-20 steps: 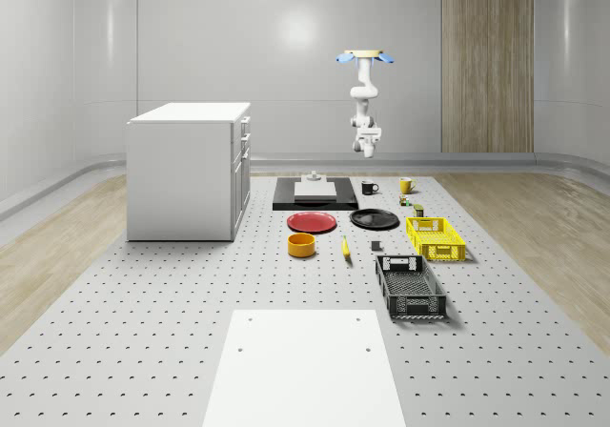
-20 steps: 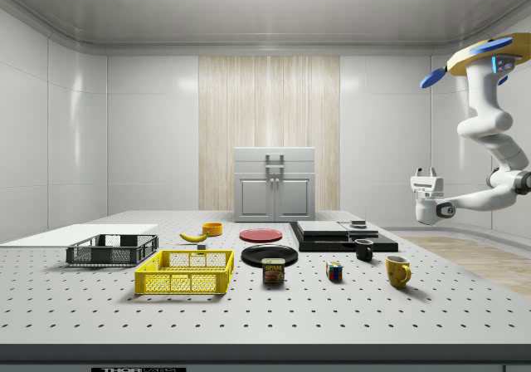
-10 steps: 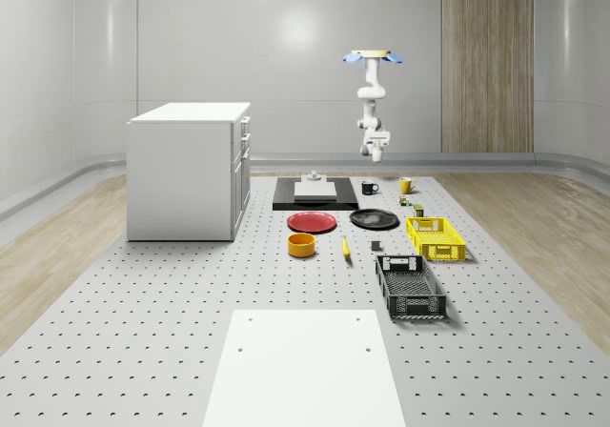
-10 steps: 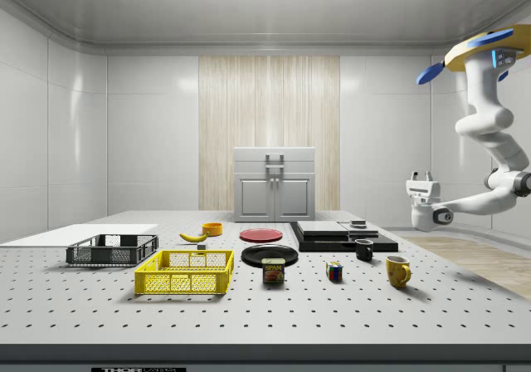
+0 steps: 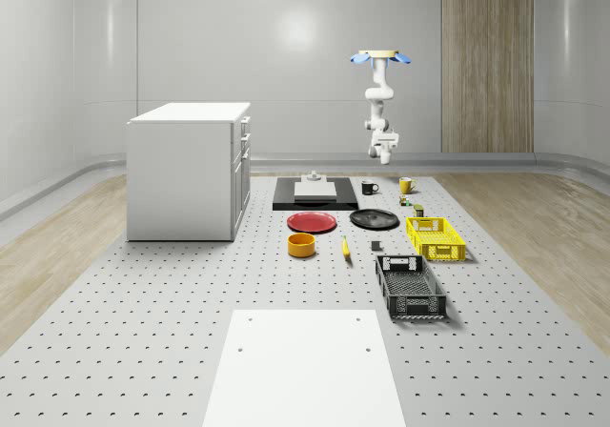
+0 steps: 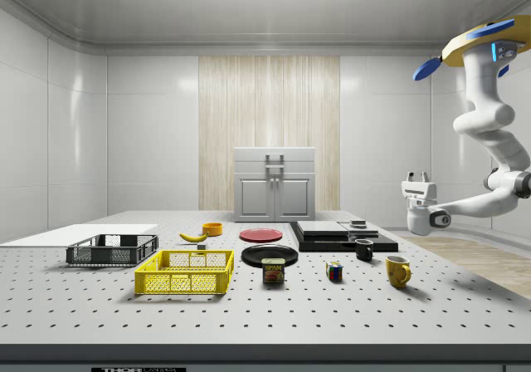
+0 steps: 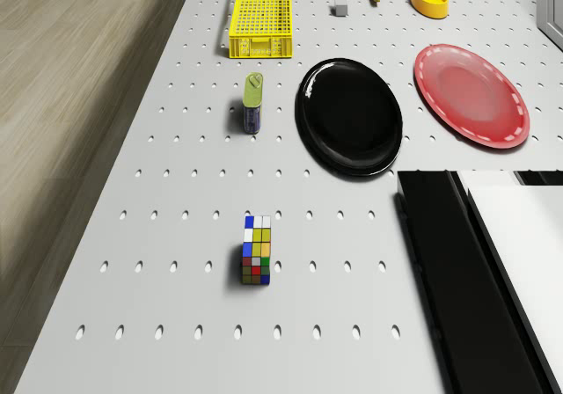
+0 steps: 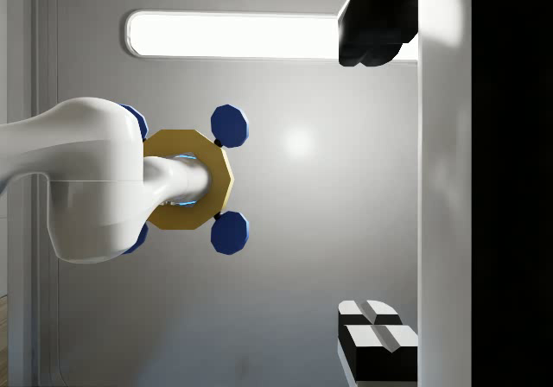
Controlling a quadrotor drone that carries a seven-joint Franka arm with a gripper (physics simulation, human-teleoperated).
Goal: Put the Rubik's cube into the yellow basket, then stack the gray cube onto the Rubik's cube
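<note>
The Rubik's cube [image 7: 256, 251] [image 6: 333, 271] [image 5: 404, 199] lies on the perforated table near its far end. The yellow basket [image 5: 436, 237] [image 6: 186, 272] [image 7: 260, 14] stands further along the same side. A small gray cube [image 7: 339, 9] [image 5: 376, 247] rests beside the basket. The drone [image 5: 380, 57] [image 6: 489, 44] hovers high over the table's far end. Its arm hangs down and the gripper [image 6: 417, 176] [image 5: 385, 151] [image 8: 346, 188] is turned upward, open and holding nothing, well above the Rubik's cube.
A tin can [image 7: 252, 102] lies between cube and basket. A black plate [image 7: 350, 117], red plate [image 7: 472, 95], black slab [image 5: 315, 193], black mug [image 5: 369, 188] and yellow mug [image 5: 406, 185] are nearby. A black crate [image 5: 410, 287], orange bowl [image 5: 301, 245], banana [image 5: 345, 247] and white cabinet [image 5: 189, 170] stand further off.
The drone and arm have shifted toward the whole-scene view's right. The gripper still points upward and stays open.
</note>
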